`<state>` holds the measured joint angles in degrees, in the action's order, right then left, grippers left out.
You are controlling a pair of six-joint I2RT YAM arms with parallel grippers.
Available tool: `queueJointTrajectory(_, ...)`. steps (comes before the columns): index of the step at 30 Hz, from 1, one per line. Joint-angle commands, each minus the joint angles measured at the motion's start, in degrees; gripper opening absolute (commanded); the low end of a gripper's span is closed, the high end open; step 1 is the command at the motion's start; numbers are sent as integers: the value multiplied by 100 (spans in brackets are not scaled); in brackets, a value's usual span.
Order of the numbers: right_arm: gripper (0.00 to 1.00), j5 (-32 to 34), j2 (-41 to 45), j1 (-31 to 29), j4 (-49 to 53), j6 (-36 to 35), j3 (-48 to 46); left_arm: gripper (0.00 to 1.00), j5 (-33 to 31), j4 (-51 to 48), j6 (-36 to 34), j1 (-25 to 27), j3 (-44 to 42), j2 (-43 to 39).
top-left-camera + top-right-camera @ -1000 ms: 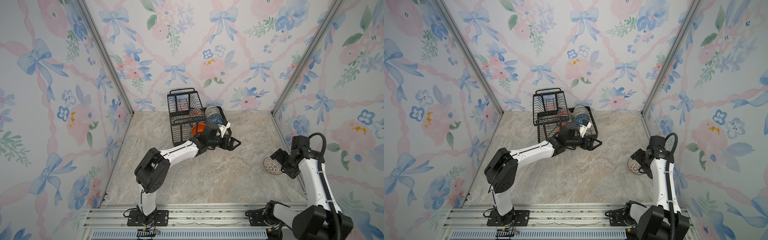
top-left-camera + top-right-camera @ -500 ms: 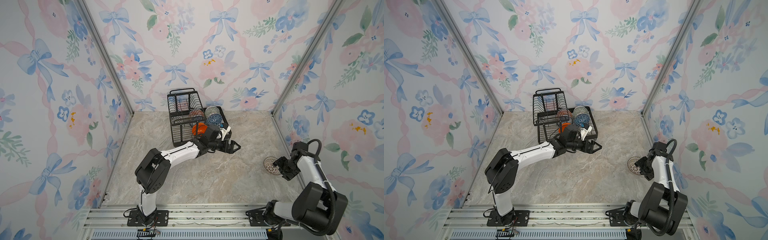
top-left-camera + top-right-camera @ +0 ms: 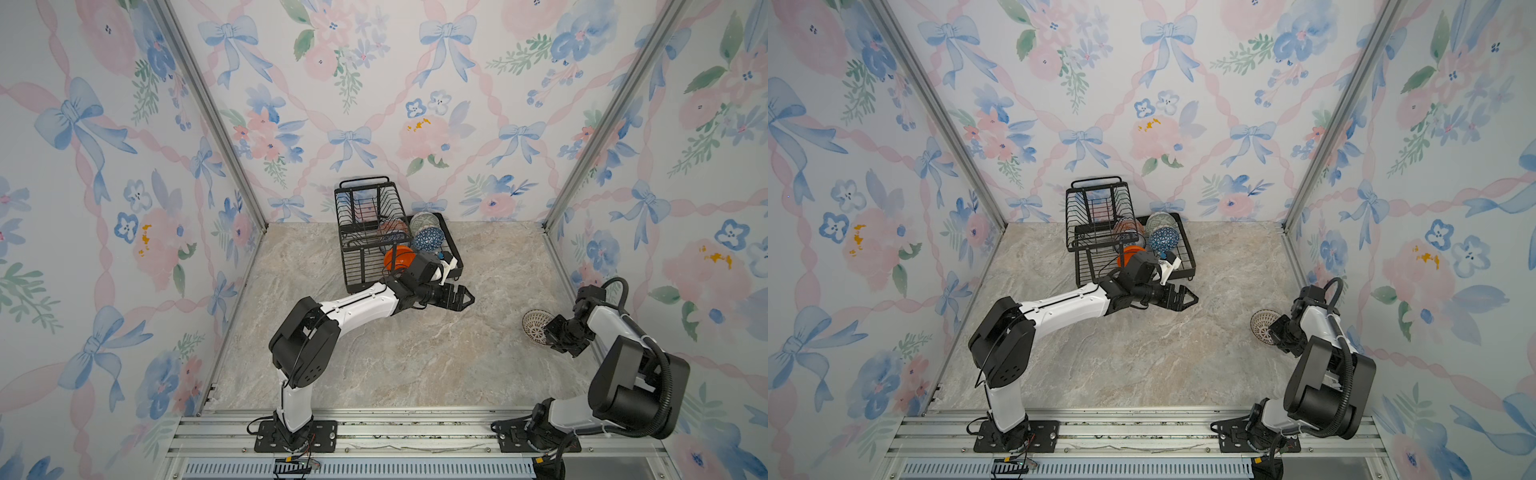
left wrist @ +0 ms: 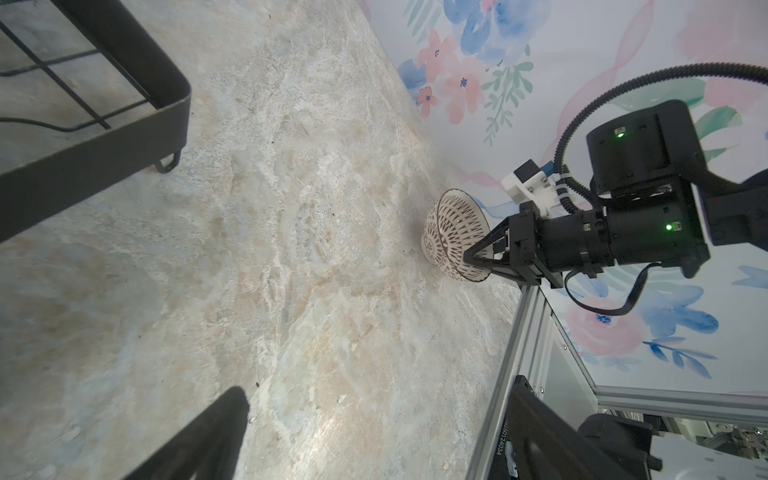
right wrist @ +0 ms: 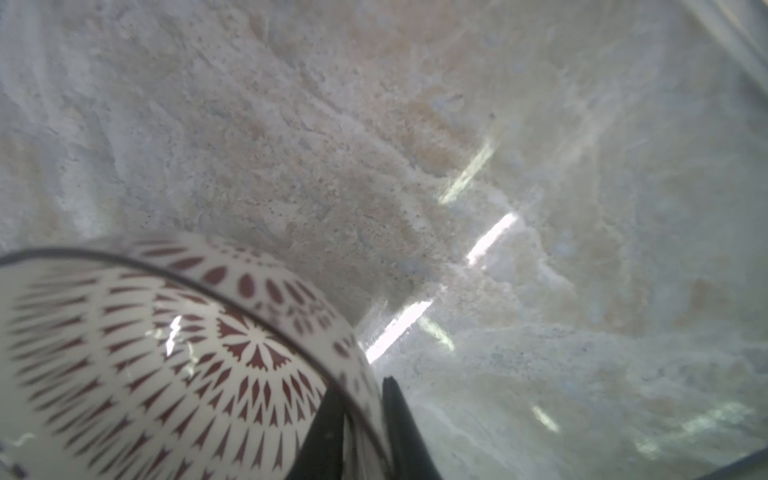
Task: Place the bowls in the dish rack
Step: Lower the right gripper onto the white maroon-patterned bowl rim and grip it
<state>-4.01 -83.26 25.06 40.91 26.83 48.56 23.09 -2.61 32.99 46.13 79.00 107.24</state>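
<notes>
Clamps the lattice bowl by its rim, well to the right of the dish rack.

Shuts the right end effector on that rim, where a second ago spread its jaws wide beside the bowl. Folds the right arm lower than before. Keeps the bowl tilted, foot at the counter, far right of the rack and close to the right wall's rail. Holds the left end effector spread wide and empty, unchanged, just beyond the rack's front right corner. Leaves the orange bowl and the dark-blue bowl standing inside the rack. Leaves open counter in front of the rack and between the rack and the lattice bowl.
</notes>
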Motion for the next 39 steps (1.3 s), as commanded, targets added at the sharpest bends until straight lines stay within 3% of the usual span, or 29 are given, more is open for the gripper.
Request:
queueJointTrajectory(1,8,178,-112,-449,48,-169,190,98,-185,-238,-179,-63,74,-264)
queueJointTrajectory(4,0,225,-56,-898,67,-143,305,98,-344,-240,-140,-129,-96,-426)
queueJointTrajectory(11,0,252,38,-2604,48,-60,603,98,-619,-236,35,-330,-447,-713)
queueJointTrajectory(18,0,84,-508,-3632,-399,306,917,98,-758,-236,172,-477,-728,-947)
queueJointTrajectory(28,8,14,-1126,-3885,-486,247,1307,98,-754,-240,155,-677,-1072,-1246)
queueJointTrajectory(32,20,40,-1330,-3886,-418,264,1416,98,-753,-235,138,-767,-1192,-1374)
queueJointTrajectory(39,26,131,-1403,-3886,-188,183,1689,98,-695,-239,77,-856,-1297,-1487)
